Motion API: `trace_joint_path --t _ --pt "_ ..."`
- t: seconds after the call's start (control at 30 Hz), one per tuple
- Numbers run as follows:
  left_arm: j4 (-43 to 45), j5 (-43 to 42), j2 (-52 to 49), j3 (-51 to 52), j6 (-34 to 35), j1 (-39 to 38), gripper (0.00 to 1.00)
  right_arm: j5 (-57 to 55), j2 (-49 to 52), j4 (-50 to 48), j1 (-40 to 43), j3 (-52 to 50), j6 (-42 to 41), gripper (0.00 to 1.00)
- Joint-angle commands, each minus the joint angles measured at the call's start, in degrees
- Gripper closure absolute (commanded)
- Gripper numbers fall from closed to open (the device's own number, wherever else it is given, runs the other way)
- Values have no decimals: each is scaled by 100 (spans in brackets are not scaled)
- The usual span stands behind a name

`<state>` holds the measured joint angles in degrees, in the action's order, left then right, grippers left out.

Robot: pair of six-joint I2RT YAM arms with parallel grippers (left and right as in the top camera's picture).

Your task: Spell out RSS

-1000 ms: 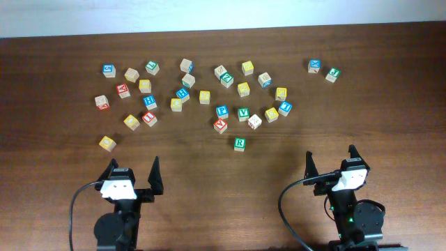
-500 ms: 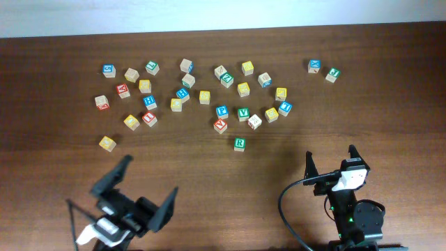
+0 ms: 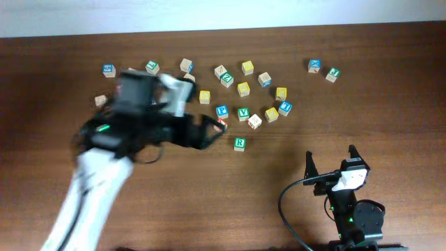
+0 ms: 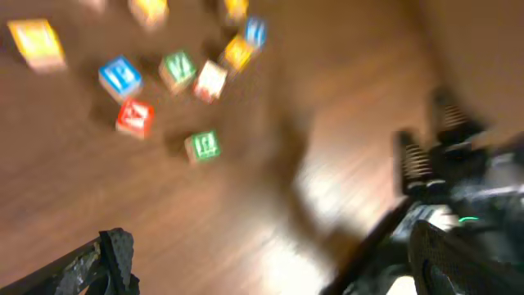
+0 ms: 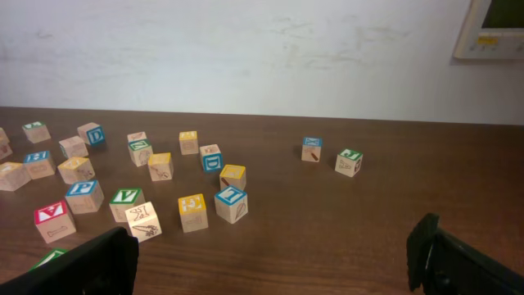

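Overhead and wrist views of a brown wooden counter (image 3: 390, 111) strewn with small lettered cubes. The R cube (image 3: 240, 143), green-faced with a white letter, stands alone on the near side of the main cluster, just below the green V cube (image 3: 243, 112) and to the right of a red cube (image 3: 221, 125); in the left wrist view the R cube (image 4: 202, 146) lies apart from its neighbours, on bare wood. The two S cubes cannot be picked out: several yellow cubes (image 3: 243, 89) lie among the cluster, but their letters are too faint to read. The left hand (image 3: 206, 132), heavily blurred, is extended over the counter just left of the red cube and near the R cube; its wrist view shows the fingers (image 4: 115, 256) spread wide with nothing between them. The right hand (image 3: 331, 159) sits at the near right edge, well apart from all cubes, its fingers (image 5: 102, 260) likewise spread and empty. A blue cube (image 3: 315, 65) and a green cube (image 3: 333, 74) lie apart at far right.
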<state>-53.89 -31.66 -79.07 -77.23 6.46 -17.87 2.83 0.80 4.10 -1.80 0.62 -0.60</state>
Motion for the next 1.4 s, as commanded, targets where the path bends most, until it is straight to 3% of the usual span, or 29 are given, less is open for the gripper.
trace_joint_path --t 0.0,0.07,0.1,0.13,0.23,0.3,0.33,0.4,0.47,0.53,0.63,0.83,0.93,1.0,1.17,1.2,1.37 --pt "-66 1093 -988 -146 -31 -938 1 -9 -44 26 28 -31 17 2" --pt "-66 1095 -1665 -146 -20 -1300 1 -9 -44 26 28 -31 15 2" --pt "-66 1333 -2059 -146 382 -1475 1 -9 -44 26 28 -31 15 2" --pt "-61 1902 -2479 -146 1202 -1641 1 -9 -44 26 28 -31 17 2" --pt "457 2463 -3187 -146 1436 -1919 1 -9 -44 26 28 -31 15 2" --pt "846 2931 -3403 -146 1969 -1937 1 -9 -44 26 28 -31 15 2" --pt "1084 3012 -3462 -146 1987 -1937 0 -9 -44 24 28 -31 17 2" --pt "1502 3158 -3484 -146 1991 -1961 20 -9 -44 24 28 -31 17 2" --pt "1687 3394 -3484 -146 1991 -1993 22 -9 -44 24 28 -31 17 2" --pt "1720 3451 -3512 -146 1991 -2120 30 -9 -44 24 28 -31 17 2" --pt "1722 3641 -3663 -146 2105 -2291 31 -9 -44 24 28 -31 17 2" --pt "1910 3711 -3836 -146 2114 -2371 60 -9 -44 24 28 -31 15 2" --pt "2004 3818 -3836 -146 2111 -2371 63 -9 -44 24 28 -31 17 2" --pt "1991 3814 -3836 -146 2111 -2371 71 -9 -44 26 28 -31 15 2" --pt "1860 3801 -3834 -149 2111 -2371 79 -9 -44 26 28 -31 15 2" --pt "1788 3788 -3810 -168 2114 -2371 85 -9 -44 24 28 -31 17 2" --pt "396 3744 -2896 -551 2116 -2144 86 -9 -44 26 28 -31 17 2"
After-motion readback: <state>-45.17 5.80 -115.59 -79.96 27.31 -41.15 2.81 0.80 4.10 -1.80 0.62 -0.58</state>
